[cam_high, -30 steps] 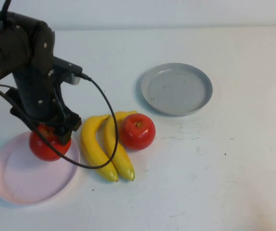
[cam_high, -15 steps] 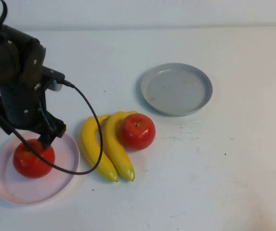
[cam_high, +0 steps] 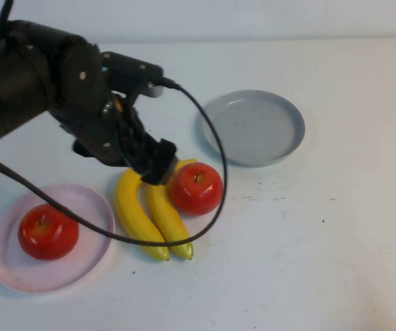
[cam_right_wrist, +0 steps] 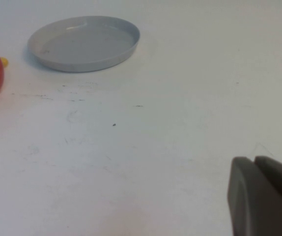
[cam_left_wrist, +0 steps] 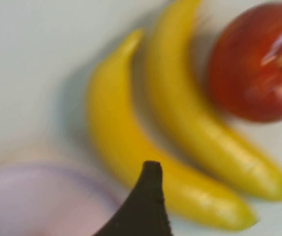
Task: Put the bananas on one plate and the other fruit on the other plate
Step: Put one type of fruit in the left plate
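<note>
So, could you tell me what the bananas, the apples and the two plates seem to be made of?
The bananas look like glossy moulded plastic: uniform yellow, smooth, no blemishes. The apples also seem to be plastic, with shiny red skin and sharp highlights. The grey plate and pink plate look matte, perhaps plastic or melamine; that stays uncertain. The left gripper is open above the bananas; the right gripper is shut, parked.

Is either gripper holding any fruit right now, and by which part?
Nothing is held. The left gripper is open above the bananas, empty; one apple sits released on the pink plate. The right gripper is shut, empty.
</note>
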Motion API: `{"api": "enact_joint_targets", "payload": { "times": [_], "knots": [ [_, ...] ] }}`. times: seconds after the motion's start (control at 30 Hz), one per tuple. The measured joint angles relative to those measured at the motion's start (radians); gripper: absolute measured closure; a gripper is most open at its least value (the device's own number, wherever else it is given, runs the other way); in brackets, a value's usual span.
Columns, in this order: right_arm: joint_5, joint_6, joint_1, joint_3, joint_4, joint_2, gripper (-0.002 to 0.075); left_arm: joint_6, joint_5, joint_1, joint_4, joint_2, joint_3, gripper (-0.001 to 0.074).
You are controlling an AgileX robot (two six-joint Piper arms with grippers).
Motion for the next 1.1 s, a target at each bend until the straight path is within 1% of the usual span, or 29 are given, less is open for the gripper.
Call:
{"api": "enact_joint_targets", "payload": {
  "times": [0.17, 0.33, 0.43, 0.57, 0.77, 1.1],
  "knots": [
    [0.000, 0.000, 0.000, 0.000, 0.000, 0.000, 0.0743, 0.061, -0.028, -0.064, -0.077, 0.092, -0.104, 0.0066],
    [0.000, 0.000, 0.000, 0.000, 0.000, 0.000, 0.0743, 0.231, 0.012, -0.110, -0.087, 0.203, -0.218, 0.0066],
    [0.000, 0.000, 0.000, 0.000, 0.000, 0.000, 0.0743, 0.302, 0.040, -0.125, -0.093, 0.248, -0.262, 0.0066],
    [0.000, 0.000, 0.000, 0.000, 0.000, 0.000, 0.0743, 0.331, 0.059, -0.129, -0.080, 0.287, -0.282, 0.0066],
    [0.000, 0.000, 0.000, 0.000, 0.000, 0.000, 0.0743, 0.363, 0.059, -0.129, 0.003, 0.310, -0.284, 0.0066],
    [0.000, 0.000, 0.000, 0.000, 0.000, 0.000, 0.0743, 0.375, 0.030, -0.129, 0.028, 0.361, -0.286, 0.0066]
  ]
}}
